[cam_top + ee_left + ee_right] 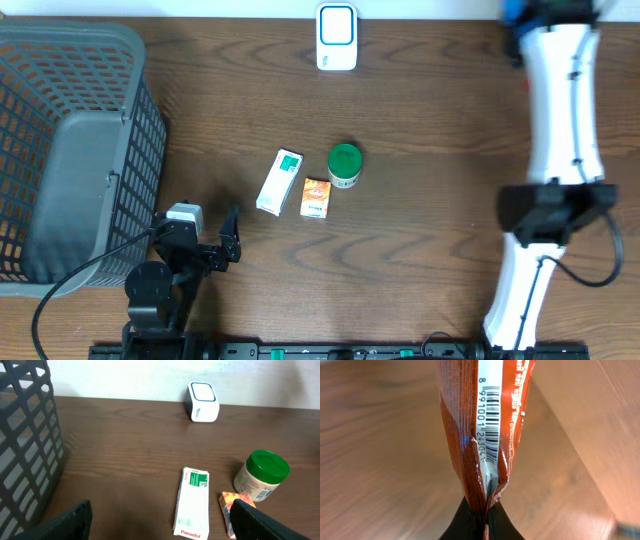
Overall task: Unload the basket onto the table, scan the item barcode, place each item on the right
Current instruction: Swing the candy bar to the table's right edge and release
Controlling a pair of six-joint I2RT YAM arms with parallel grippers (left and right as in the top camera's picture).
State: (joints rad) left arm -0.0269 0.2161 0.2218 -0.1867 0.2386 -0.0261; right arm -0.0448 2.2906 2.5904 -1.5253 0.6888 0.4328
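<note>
My right gripper (485, 510) is shut on the lower edge of a shiny orange-brown packet (465, 420). The packet stands upright in front of the wrist camera, with its barcode (492, 405) on a white strip facing the lens. In the overhead view the right arm (560, 100) reaches to the top right edge, and its gripper and the packet do not show there. The white scanner (337, 37) stands at the back centre of the table, also seen as the scanner (202, 402) from the left wrist. My left gripper (215, 245) rests open and empty near the front left.
A white and green Panadol box (280, 181), a small orange box (316, 198) and a green-lidded jar (345, 165) lie mid-table. A grey mesh basket (60, 150) fills the left side, close to the left arm.
</note>
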